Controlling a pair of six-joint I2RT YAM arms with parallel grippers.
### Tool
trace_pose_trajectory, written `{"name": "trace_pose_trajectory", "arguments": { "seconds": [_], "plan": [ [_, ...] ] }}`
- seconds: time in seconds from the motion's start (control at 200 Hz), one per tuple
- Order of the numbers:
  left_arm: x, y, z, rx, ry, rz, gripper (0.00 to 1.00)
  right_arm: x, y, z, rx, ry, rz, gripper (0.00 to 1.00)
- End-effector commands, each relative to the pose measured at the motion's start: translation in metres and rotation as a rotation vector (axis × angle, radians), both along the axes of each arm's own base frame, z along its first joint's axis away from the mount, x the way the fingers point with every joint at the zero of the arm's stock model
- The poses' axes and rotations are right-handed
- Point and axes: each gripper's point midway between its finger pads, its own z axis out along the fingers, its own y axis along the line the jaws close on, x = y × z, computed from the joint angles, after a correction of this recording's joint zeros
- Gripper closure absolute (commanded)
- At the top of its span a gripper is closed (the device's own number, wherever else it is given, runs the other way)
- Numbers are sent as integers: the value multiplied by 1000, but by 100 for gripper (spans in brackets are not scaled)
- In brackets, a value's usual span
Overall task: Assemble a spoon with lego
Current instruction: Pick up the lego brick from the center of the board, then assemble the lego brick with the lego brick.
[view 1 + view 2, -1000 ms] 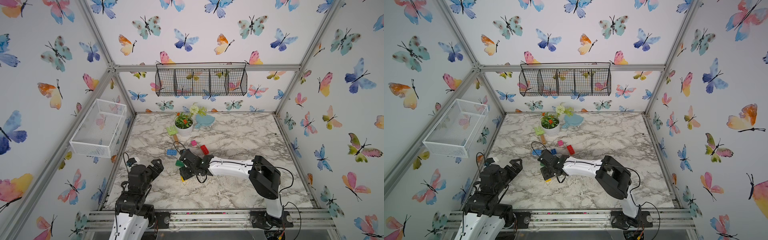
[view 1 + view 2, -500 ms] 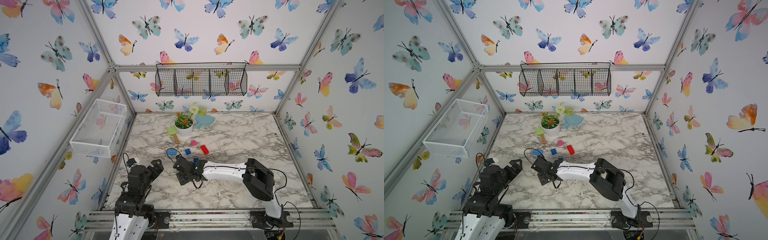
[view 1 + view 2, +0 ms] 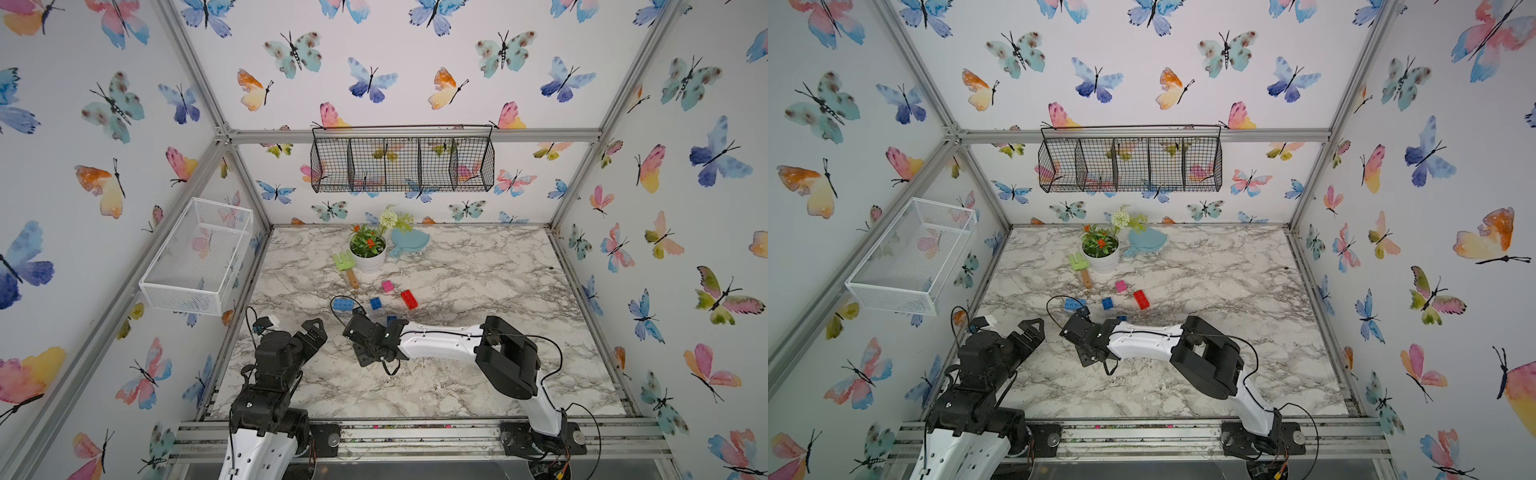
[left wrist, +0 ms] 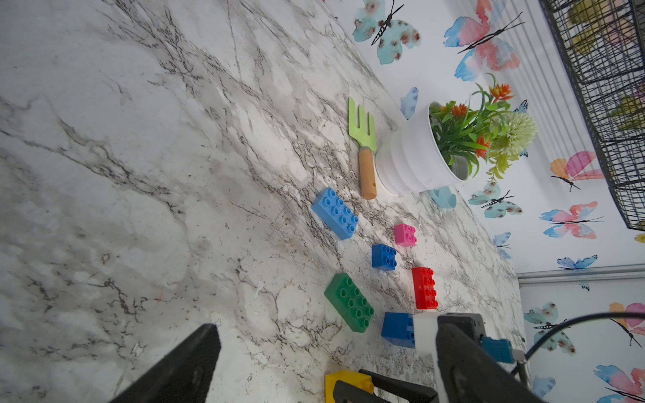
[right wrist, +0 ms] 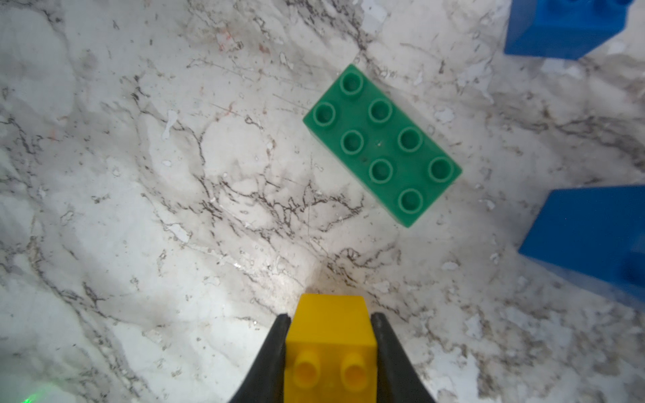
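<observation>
In the right wrist view my right gripper [image 5: 330, 316] is shut on a yellow lego brick [image 5: 330, 335], held just above the marble. A green brick [image 5: 382, 144] lies ahead of it, with two dark blue bricks [image 5: 593, 237] beside it. From the top views that gripper [image 3: 360, 337] covers the yellow and green bricks. Light blue [image 3: 344, 304], dark blue [image 3: 375, 303], pink [image 3: 387, 286] and red [image 3: 409, 299] bricks lie loose behind it. My left gripper [image 3: 313, 332] stands open and empty at the near left. A spoon is out of view.
A white flower pot [image 3: 368, 255], a green toy rake [image 3: 345, 262] and a pale-blue dish [image 3: 409, 241] stand at the back of the marble table [image 3: 478, 291]. A white wire basket [image 3: 199, 257] hangs on the left wall, a black one [image 3: 403, 164] on the back wall.
My right gripper has moved down a little and its jaws have closed on the yellow brick. The left arm has stayed still.
</observation>
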Motion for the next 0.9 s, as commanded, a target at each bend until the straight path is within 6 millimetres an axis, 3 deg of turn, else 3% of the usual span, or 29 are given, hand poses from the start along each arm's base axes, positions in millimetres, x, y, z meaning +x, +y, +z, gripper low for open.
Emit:
{"name": "trace_pose_trajectory", "arguments": {
  "seconds": [0.0, 0.095, 0.28, 0.39, 0.496, 0.526, 0.616, 0.896],
  "plan": [
    [0, -3, 12, 4, -36, -21, 2, 0, -11, -3, -58, -8, -20, 82],
    [0, -3, 12, 3, -38, -25, 2, 2, -15, 14, -47, -29, -27, 90],
    [2, -9, 15, 5, -61, -64, 2, 16, -25, 72, -11, -150, -37, 91],
    [5, -15, 20, 11, -106, -104, 2, 32, -42, 90, -39, -183, -79, 91],
    [11, -26, 24, 11, -159, -165, 1, 47, -55, 91, -41, -180, -128, 91],
    [11, -29, 24, 14, -165, -183, 1, 63, -63, 90, -37, -178, -169, 91],
    [14, -42, 29, 40, -203, -231, 1, 79, -72, 84, -26, -154, -221, 91],
    [8, -91, 32, 198, -267, -348, 2, 104, -76, 68, -23, -114, -306, 92]
  ]
}}
